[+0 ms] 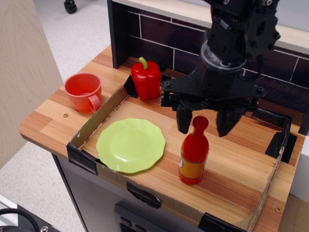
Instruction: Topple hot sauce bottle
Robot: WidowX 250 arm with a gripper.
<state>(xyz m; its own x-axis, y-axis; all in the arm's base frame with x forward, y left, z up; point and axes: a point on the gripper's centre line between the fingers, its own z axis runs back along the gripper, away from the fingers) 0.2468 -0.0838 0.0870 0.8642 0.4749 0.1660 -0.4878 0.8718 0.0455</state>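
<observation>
The hot sauce bottle (194,153) stands upright in the cardboard-edged tray (89,126), right of the green plate. It is glossy red with a bulbous cap and an orange-yellow label. My black gripper (204,126) hangs over it, its two fingers either side of the cap. The left finger (183,120) and the right finger sit a little apart from the cap, with gaps showing. The jaws are open and hold nothing.
A green plate (130,144) lies in the tray's left half. A red bell pepper (145,79) stands at the tray's back left corner. An orange-red cup (84,91) sits outside the tray on the left. A dark brick-pattern backsplash (154,36) rises behind.
</observation>
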